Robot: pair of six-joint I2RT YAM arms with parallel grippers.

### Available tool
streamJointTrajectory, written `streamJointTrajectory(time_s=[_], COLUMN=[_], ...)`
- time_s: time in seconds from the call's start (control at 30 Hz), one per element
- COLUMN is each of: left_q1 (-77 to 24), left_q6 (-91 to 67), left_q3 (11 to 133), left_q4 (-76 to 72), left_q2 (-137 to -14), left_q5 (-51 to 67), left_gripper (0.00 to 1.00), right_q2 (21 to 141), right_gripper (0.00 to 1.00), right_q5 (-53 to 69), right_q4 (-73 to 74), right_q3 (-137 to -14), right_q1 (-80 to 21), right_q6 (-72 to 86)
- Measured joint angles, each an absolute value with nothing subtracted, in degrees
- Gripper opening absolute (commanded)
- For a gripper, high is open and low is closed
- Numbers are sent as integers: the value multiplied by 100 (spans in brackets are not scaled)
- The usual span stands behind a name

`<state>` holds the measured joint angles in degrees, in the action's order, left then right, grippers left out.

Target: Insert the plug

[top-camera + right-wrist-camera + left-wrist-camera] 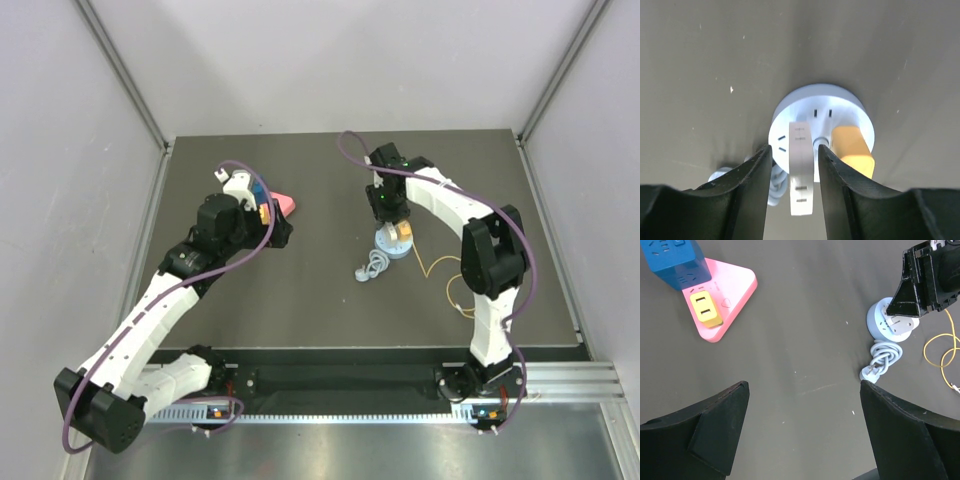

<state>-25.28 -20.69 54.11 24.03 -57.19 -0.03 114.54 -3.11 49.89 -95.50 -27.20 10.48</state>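
The yellow plug (853, 148) stands on the light-blue round socket disc (840, 100), just right of my right gripper's fingers; the top view shows the plug (403, 232) on the disc (392, 246). Its thin yellow wire (448, 280) loops off to the right. My right gripper (795, 147) is open and straddles a white block (801, 170) that stands on the disc, with a small gap on each side. My left gripper (805, 385) is open and empty above bare mat, near the pink strip. In the left wrist view the right gripper hides the plug.
A pink triangular power strip (732, 287) lies at the back left with a blue cube (675, 260) and a yellow slotted adapter (705, 309) on it. The disc's grey cord (372, 268) is coiled in front of it. Grey walls enclose the mat.
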Motion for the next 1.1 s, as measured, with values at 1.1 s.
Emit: streamJointTrajectory(time_s=[1.1], left_q1=[-2528], left_q6=[-2137], left_q3=[5411], left_q4=[2460], left_q2=[-5677], left_q5=[62], left_gripper=[96], right_q2=[11168], right_gripper=[18], right_q5=[-226], right_q4=[4504], right_q3=[-8621], right_q1=[-2720], right_q6=[1066])
